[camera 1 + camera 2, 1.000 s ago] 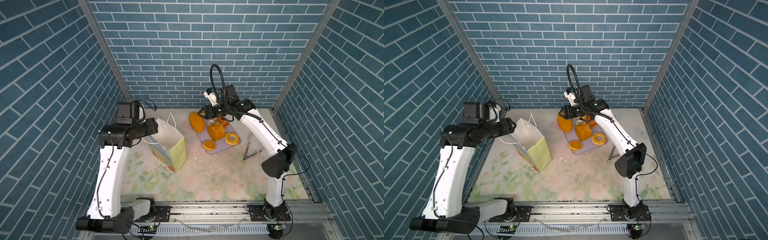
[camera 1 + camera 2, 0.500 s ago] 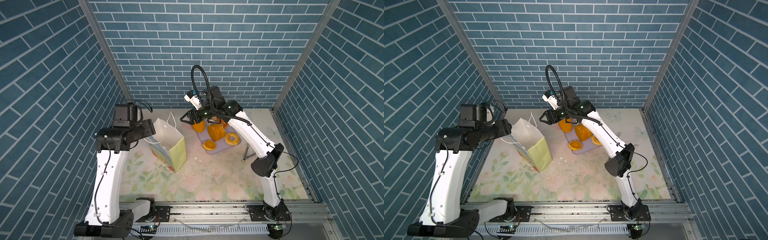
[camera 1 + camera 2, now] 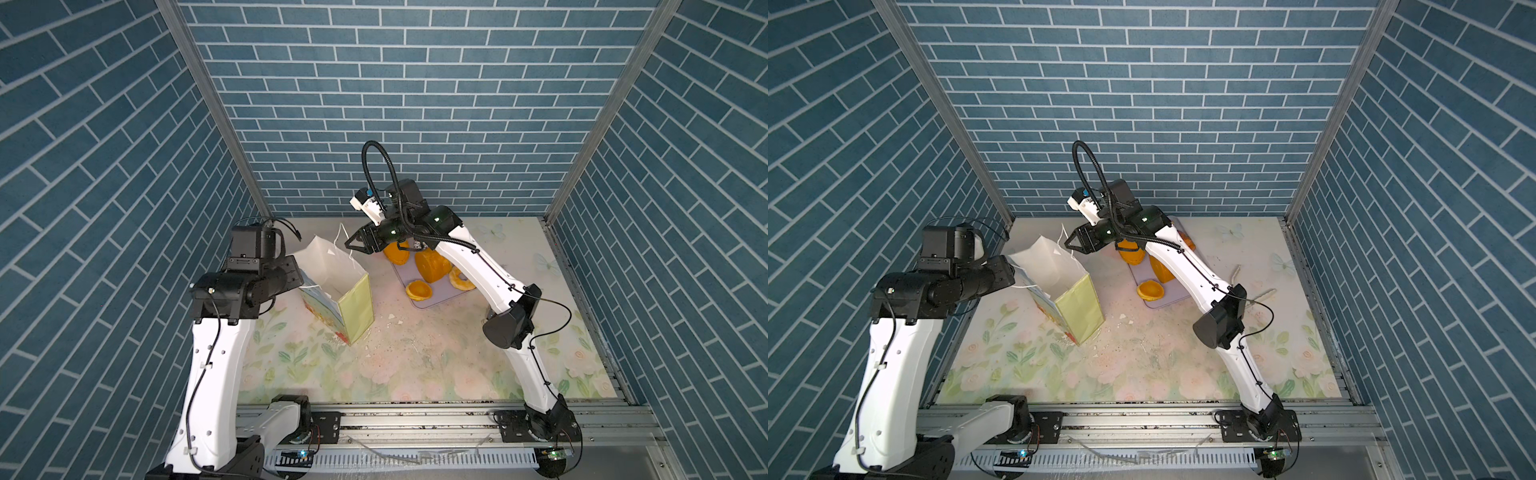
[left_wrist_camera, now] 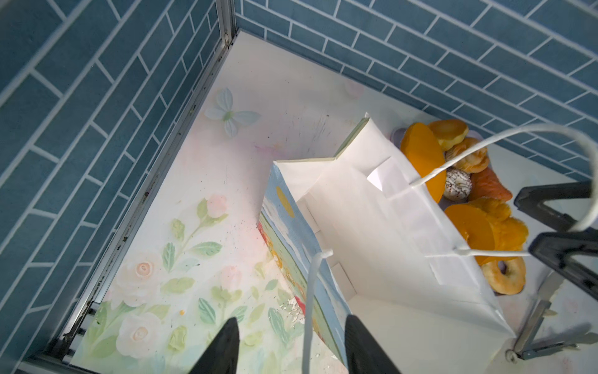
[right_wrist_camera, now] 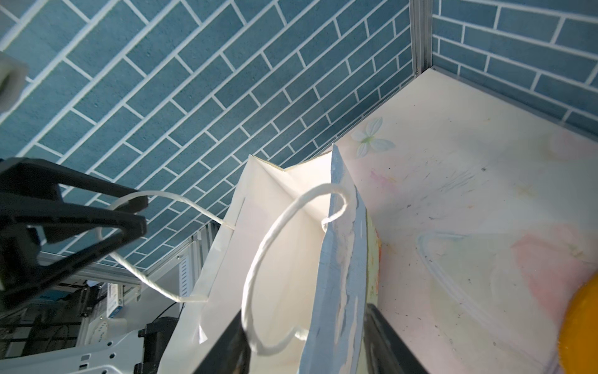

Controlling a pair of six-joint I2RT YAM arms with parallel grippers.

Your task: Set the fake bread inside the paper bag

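Note:
The paper bag point(image 3: 354, 306) stands upright and open-mouthed left of centre in both top views, also point(image 3: 1080, 305). My left gripper point(image 4: 293, 343) is open, one finger on each side of the cord handle on the bag's near painted wall point(image 4: 291, 246). My right gripper point(image 5: 307, 346) is open too, straddling the other cord; a top view shows it at the far rim point(image 3: 352, 245). The fake bread lies on a lavender tray point(image 3: 442, 298): an oval loaf point(image 3: 395, 255), a cylinder loaf point(image 3: 432, 266), a doughnut point(image 4: 504, 275), a speckled ball point(image 4: 458, 187), a small bun point(image 3: 419, 289).
Metal tongs point(image 3: 1262, 295) lie on the floral mat right of the tray, partly under the right arm. Crumbs are scattered on the mat in front of the bag. Blue brick walls close in the back and both sides.
My right gripper has swung left from above the tray to the bag's far rim. The left gripper stays at the bag's near rim.

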